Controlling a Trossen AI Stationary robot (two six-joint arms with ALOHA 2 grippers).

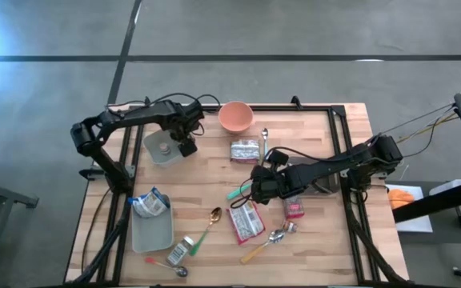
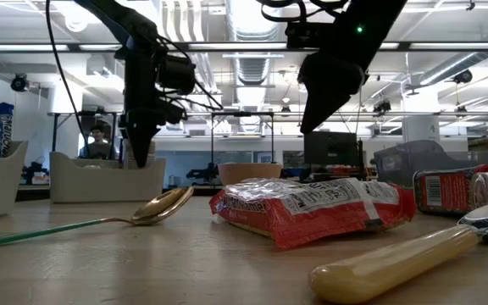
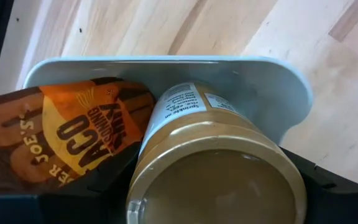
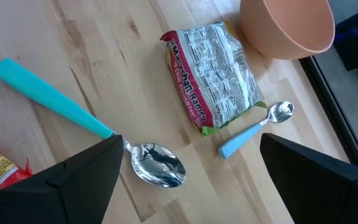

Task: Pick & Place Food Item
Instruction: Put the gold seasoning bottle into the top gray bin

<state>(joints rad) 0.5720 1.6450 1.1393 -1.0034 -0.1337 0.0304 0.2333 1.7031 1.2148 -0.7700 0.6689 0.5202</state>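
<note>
Holding a round jar with a tan lid and a white label [image 3: 213,168], the left gripper [image 1: 184,134] hangs over the grey rounded bin [image 1: 152,154] at the far left of the table. Its two dark fingers stand on either side of the jar, and the jar lies between them, so this claw is clamped on it. The lid faces the wrist camera, so the jar's long axis runs straight away from the claw, down toward the bin's floor. Just beside the jar, inside the same bin, lies a brown and orange taco seasoning packet [image 3: 61,134]. I judge the coming move is only a release, because the jar is already inside the bin's wall.

The left arm reaches from the table's left edge toward the middle, its wrist pointing steeply down in the low view.

Farther to the right, the right gripper [image 1: 261,182] waits above the table's middle with its fingers wide apart and nothing between them. Under it lie a steel spoon with a teal handle [image 4: 79,124] and a red and white ramen packet [image 4: 213,71], with a peach bowl [image 4: 288,26] beyond.
</note>
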